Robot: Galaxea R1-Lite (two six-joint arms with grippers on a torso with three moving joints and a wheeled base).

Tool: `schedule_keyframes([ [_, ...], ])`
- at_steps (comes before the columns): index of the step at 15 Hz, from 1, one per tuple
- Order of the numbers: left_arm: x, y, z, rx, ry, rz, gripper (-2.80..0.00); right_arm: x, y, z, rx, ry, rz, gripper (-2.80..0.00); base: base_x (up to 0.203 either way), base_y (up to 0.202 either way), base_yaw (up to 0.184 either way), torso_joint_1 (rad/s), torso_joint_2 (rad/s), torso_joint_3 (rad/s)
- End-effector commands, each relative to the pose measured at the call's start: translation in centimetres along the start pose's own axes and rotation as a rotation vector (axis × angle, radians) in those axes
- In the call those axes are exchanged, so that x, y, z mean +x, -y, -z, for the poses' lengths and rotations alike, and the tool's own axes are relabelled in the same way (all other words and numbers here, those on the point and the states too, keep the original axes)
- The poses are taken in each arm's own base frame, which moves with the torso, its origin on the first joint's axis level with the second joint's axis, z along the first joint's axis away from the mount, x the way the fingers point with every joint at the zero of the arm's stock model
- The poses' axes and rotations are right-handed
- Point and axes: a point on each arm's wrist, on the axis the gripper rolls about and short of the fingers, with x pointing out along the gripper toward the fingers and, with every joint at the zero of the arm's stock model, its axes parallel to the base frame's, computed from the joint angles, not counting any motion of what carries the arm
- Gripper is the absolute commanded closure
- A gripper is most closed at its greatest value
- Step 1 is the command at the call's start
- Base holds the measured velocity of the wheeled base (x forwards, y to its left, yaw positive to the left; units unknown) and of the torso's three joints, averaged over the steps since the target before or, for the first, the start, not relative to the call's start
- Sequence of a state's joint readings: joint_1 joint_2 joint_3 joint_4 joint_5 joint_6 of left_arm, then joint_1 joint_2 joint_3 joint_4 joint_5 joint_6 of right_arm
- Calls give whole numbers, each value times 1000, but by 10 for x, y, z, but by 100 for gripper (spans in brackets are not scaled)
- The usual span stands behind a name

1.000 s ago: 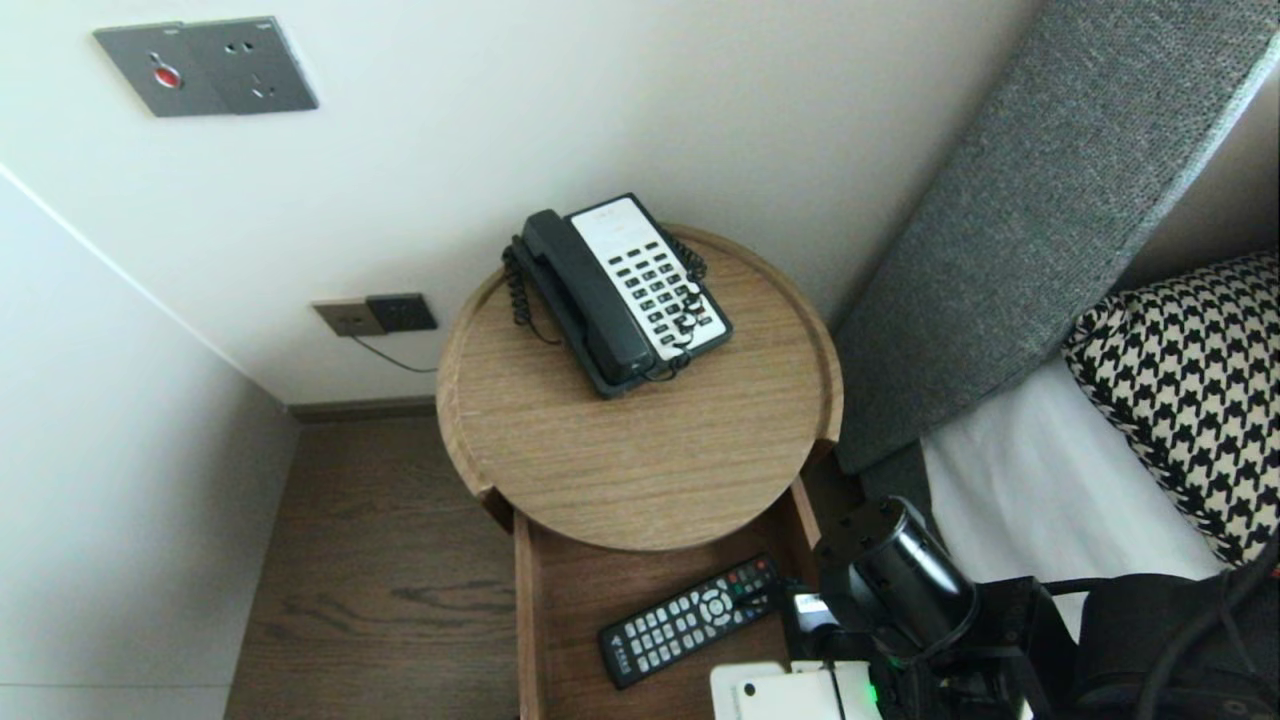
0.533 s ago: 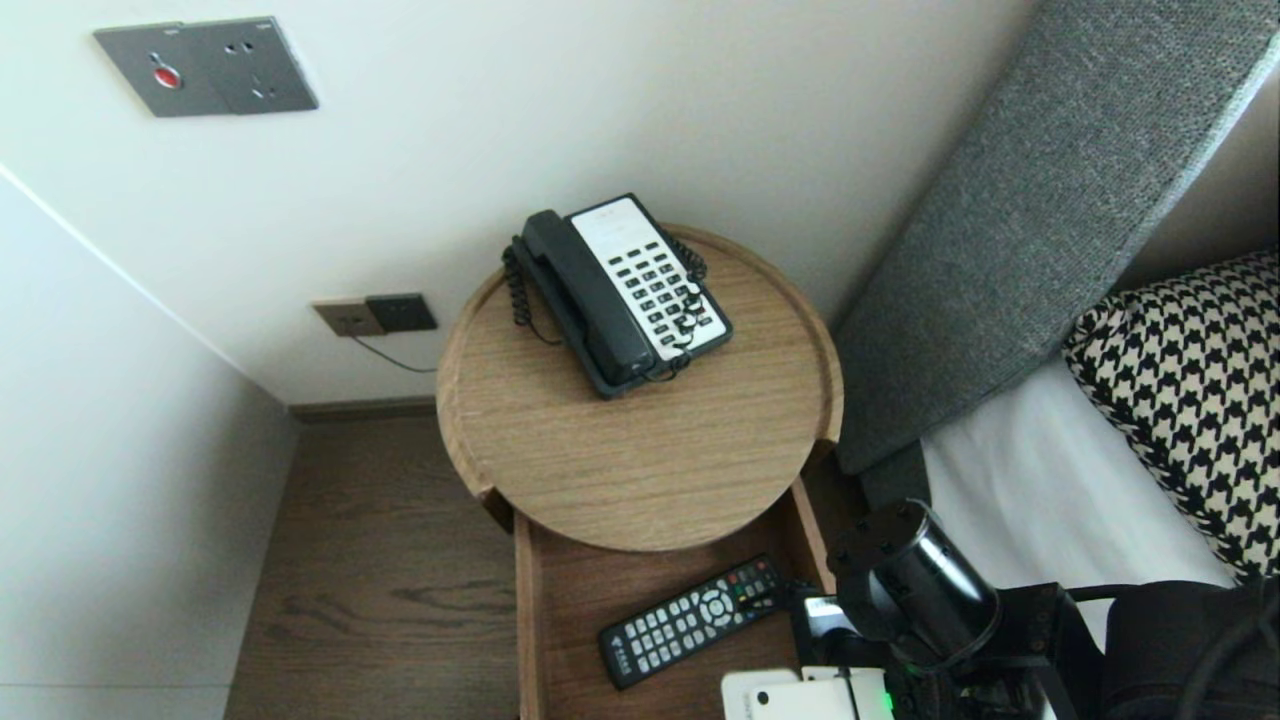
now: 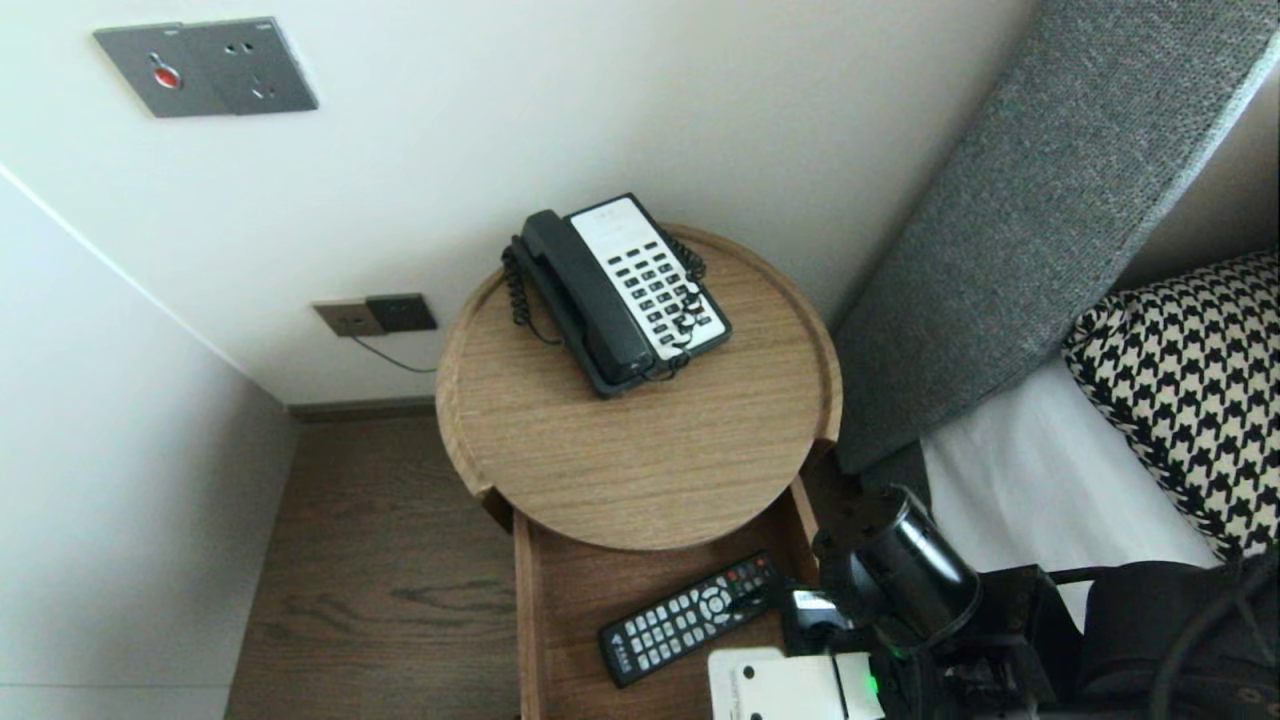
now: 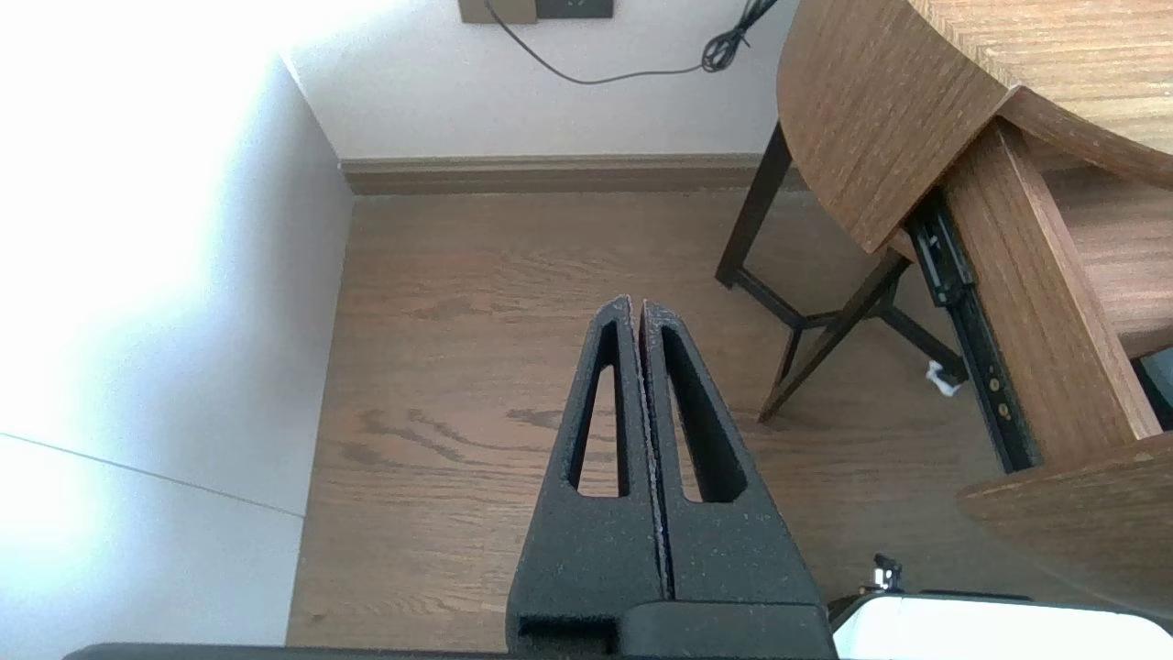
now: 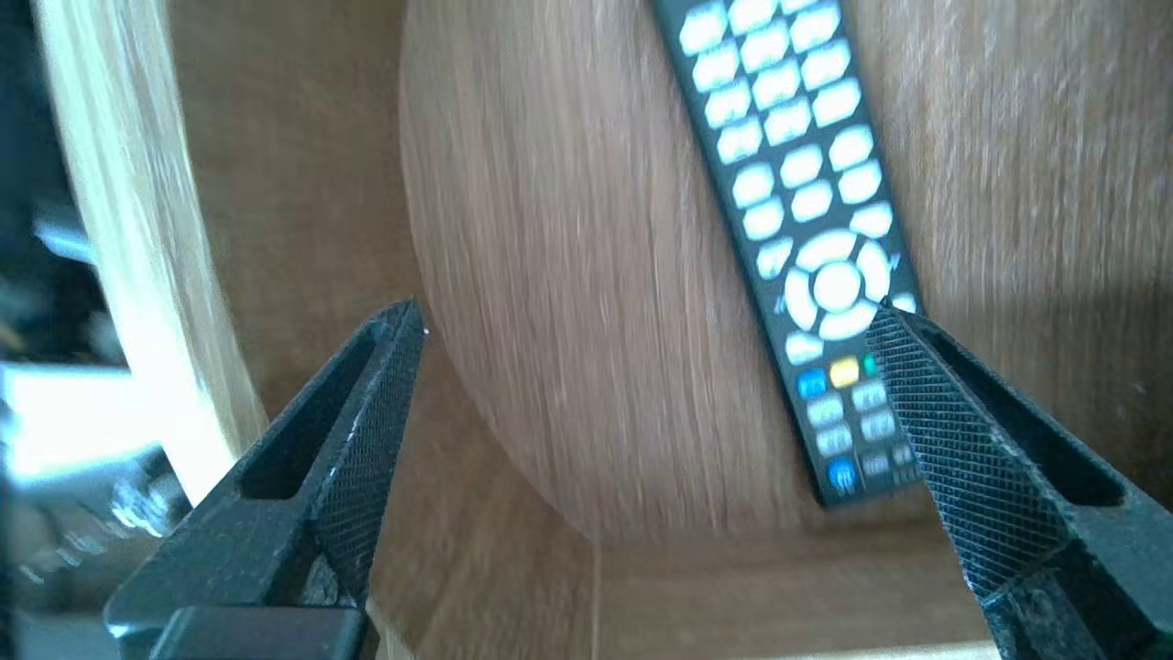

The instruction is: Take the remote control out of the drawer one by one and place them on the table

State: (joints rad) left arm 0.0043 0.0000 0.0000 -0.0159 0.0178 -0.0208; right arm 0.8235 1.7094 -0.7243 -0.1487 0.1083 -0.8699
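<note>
Inside the open drawer [image 3: 556, 600] under the round table top [image 3: 640, 470], the remote control [image 3: 692, 620] lies flat with its buttons up. Its long axis slants across the drawer floor, with the coloured-button end toward the drawer's right wall and the plain end toward the robot's left. The right gripper [image 5: 648, 312] hangs over the coloured end, fingers spread wide and holding nothing (whether it touches cannot be told). The left gripper [image 4: 637, 302] is clenched empty above the wooden floor [image 4: 440, 385]. A telephone [image 3: 620, 290] sits on the table top, near a grey headboard [image 3: 1040, 220] and a checked pillow [image 3: 1190, 390].
</note>
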Motion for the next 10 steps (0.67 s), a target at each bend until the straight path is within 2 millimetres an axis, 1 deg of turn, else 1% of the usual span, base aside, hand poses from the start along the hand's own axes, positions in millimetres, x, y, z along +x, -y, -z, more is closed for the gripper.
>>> schedule_keyframes([
  [1, 0, 0, 0, -1, 2, -1, 0, 2, 6, 0, 31, 17, -8, -280, 0, 0, 0, 0, 0, 0],
  [3, 0, 0, 0, -1, 0, -1, 0, 2, 13, 8, 65, 26, -16, -280, 0, 0, 0, 0, 0, 0],
  [5, 0, 0, 0, -1, 2, -1, 0, 2, 17, 8, 96, 27, -27, -280, 0, 0, 0, 0, 0, 0],
  [8, 0, 0, 0, -1, 3, -1, 0, 2, 17, 6, 172, 20, -51, -280, 0, 0, 0, 0, 0, 0],
  [10, 0, 0, 0, -1, 1, -1, 0, 9, 17, 6, 176, 17, -67, -280, 0, 0, 0, 0, 0, 0],
])
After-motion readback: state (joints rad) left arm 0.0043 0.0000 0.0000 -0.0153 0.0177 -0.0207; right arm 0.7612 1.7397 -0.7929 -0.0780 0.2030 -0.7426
